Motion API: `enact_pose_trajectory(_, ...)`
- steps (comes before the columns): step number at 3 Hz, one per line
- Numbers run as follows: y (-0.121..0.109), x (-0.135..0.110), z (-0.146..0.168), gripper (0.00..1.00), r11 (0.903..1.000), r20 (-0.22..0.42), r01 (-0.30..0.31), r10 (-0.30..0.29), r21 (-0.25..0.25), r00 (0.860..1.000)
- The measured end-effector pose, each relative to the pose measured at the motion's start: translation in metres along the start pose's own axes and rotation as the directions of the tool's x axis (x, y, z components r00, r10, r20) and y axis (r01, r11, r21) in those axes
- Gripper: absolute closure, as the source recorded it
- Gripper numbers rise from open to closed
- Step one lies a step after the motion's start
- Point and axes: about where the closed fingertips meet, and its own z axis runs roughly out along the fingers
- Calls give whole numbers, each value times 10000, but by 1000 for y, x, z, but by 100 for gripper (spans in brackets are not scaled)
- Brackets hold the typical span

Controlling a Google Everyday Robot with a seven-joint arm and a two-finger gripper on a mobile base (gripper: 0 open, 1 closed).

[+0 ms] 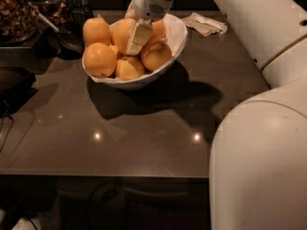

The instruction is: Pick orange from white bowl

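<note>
The white bowl (175,35) stands at the back of the dark table, with several oranges piled in it. The orange (120,32), about as deep in colour as most of the others, lies in the middle of the pile. My gripper (132,36) reaches down from the top of the camera view into the bowl, right against this orange, and covers its right side. Other oranges lie around it: one at the upper left (96,30), one at the front left (99,60) and one at the right (155,55).
The dark table (144,133) extends toward me in front of the bowl. My white arm and body (259,128) fill the right side. A crumpled paper napkin (206,24) lies at the back right. Dark containers and a ladle (57,32) stand at the back left.
</note>
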Motion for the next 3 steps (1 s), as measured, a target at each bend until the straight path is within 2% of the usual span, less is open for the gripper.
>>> enact_pose_trajectory(1,0,-13,-24,100,9966,255,220,-241,798,9994)
enact_pose_trajectory(2,9,-26,-46,100,9870,782,651,-772,1466,9939)
enact_pose_trajectory(3,7,-26,-43,100,9877,762,641,-756,1426,9942)
